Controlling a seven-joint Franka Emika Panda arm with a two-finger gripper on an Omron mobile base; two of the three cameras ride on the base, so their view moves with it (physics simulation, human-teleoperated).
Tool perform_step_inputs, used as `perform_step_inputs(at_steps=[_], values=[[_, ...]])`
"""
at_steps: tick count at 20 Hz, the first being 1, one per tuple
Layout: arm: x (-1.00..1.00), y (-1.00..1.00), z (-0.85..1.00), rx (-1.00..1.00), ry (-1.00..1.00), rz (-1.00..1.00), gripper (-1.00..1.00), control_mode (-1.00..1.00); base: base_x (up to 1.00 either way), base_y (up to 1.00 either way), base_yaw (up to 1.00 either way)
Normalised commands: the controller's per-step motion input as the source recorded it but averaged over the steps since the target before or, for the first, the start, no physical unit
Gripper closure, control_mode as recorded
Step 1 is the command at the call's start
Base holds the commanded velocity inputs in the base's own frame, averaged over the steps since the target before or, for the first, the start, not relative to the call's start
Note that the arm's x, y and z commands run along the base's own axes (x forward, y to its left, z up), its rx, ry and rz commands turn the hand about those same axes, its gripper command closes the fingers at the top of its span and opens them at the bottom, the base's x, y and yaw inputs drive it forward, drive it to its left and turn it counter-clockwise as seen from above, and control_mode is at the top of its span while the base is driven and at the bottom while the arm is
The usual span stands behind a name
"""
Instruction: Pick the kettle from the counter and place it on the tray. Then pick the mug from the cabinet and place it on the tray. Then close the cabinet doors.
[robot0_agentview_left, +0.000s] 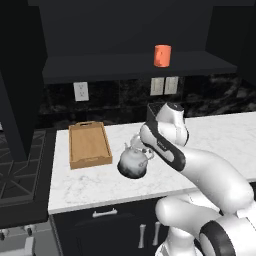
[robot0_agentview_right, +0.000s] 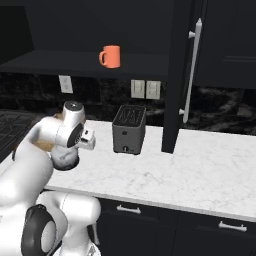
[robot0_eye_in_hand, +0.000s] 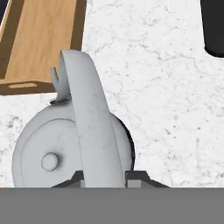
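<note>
hidden: the gripper (robot0_eye_in_hand: 103, 178) is mostly cut off at the bottom of the hand view, so just its two dark finger tips (robot0_eye_in_hand: 134, 176) peek up either side of the kettle's handle; in the left base view the arm's wrist covers it.
pincer: pressed together on the thin pale handle, pinching the kettle (robot0_agentview_left: 133, 162).
kettle: held above the counter (robot0_agentview_left: 215, 140), tilted in the left base view, just right of the tray (robot0_agentview_left: 88, 144) and apart from it; in the right base view most of it sits behind the arm, a grey curve showing (robot0_agentview_right: 65, 159).
kettle detail: the hand view shows its lid knob and a spout tip toward the tray (robot0_eye_in_hand: 41, 39); whether its base touches the marble is hard to tell there.
tray: on the counter at its left end, lying beside the dark stove top (robot0_agentview_left: 20, 172).
mug: the mug (robot0_agentview_right: 110, 56) stands on the shelf of the cabinet (robot0_agentview_right: 75, 62), handle to the left in the right base view.
cabinet doors: one door (robot0_agentview_right: 182, 75) stands swung out, its silver bar handle facing the camera.
in the way: a dark toaster (robot0_agentview_right: 129, 128) stands on the counter under the shelf, right of the arm.
backdrop: wall outlets (robot0_agentview_right: 145, 89) on the dark backsplash.
</note>
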Motion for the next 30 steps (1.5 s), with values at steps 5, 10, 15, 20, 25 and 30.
perform_step_inputs(at_steps=[5,10,15,20,25,30], values=[[0.73,0.59,0.35,0.19,0.0,0.0,1.0,-1.0,0.0,0.0,0.0],[0.7,0.52,0.18,0.18,0.0,0.0,1.0,-1.0,0.0,0.0,0.0],[0.18,0.3,-0.04,0.03,0.0,0.05,1.0,-1.0,0.0,0.0,0.0],[0.26,0.2,0.0,0.02,0.0,0.03,1.0,-1.0,0.0,0.0,0.0],[0.33,0.17,0.0,-0.04,0.0,-0.07,1.0,-1.0,0.0,0.0,0.0],[0.34,0.39,0.0,-0.05,0.0,-0.15,1.0,-1.0,0.0,0.0,0.0]])
